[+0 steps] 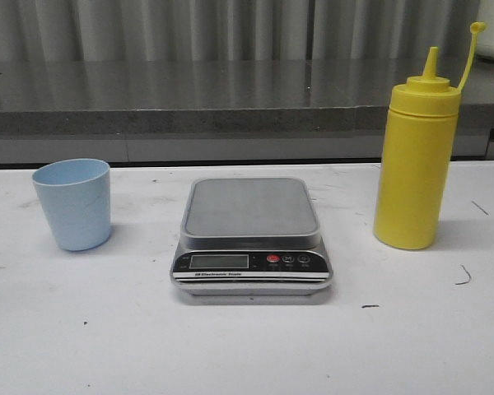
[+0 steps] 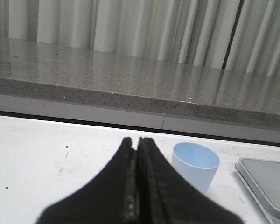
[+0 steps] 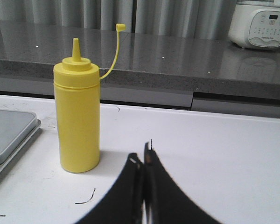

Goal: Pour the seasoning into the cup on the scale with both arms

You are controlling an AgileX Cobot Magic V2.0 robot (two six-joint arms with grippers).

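The left gripper (image 2: 136, 142) is being kept with its black fingers (image 2: 126, 186) pressed together, nothing being held between them. The pale blue cup (image 2: 195, 165) is being seen near it, standing upright on the white table (image 2: 37, 158), with a corner of the scale (image 2: 266, 179) showing to the right of the cup. The right gripper (image 3: 142, 161) is likewise being kept pressed closed and empty, near the upright yellow squeeze bottle (image 3: 79, 121), whose tethered cap (image 3: 120, 27) is hanging off the nozzle. In the front view, the digital kitchen scale (image 1: 252, 239) is being shown at the table's middle with its steel platform bare, the cup (image 1: 72, 203) well apart to its left and the bottle (image 1: 417, 160) well apart to its right. A white appliance (image 3: 260, 24) is sitting on the grey counter (image 3: 186, 60) behind
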